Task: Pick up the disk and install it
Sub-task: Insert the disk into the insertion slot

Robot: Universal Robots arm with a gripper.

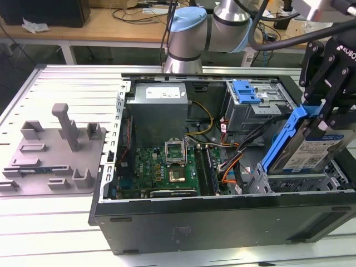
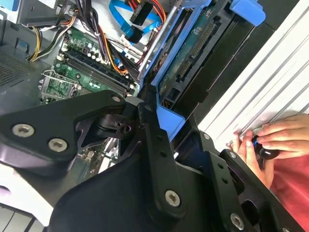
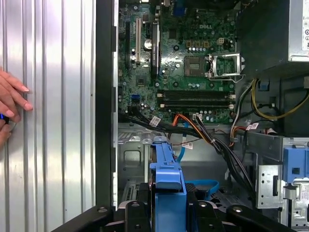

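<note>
Landmark: the open black computer tower case (image 1: 222, 225), lying on its side on the ribbed silver metal table (image 1: 72, 83).

Gripper: the black two-finger gripper (image 1: 318, 114) stands above the case's end at the exterior view's right. Its fingers are closed onto the upper end of the blue bracket, one on each side, and carry the disk.

Disk: the flat silver hard drive with white-and-blue label and blue plastic bracket (image 1: 320, 150) hangs tilted over the case's grey metal drive cage (image 1: 303, 182). Its lower end is level with the cage rim; contact there cannot be determined.

Exterior view: shows the label face, the green motherboard (image 1: 167, 164) mid-case, the grey metal box with white sticker (image 1: 158, 111) and the small blue latch (image 1: 246, 92) at the case's far side. A grey plastic fixture plate (image 1: 55, 150) lies on the table beside the case.

First wrist view: shows the bracket edge-on (image 3: 166, 169), with the gripper (image 3: 168, 212) flanking it above the case interior.

Second wrist view: shows the disk's underside circuit board (image 2: 193, 53).

Both wrist views add a person's hand (image 2: 270, 140) (image 3: 9, 101) resting on the table outside the case wall.
</note>
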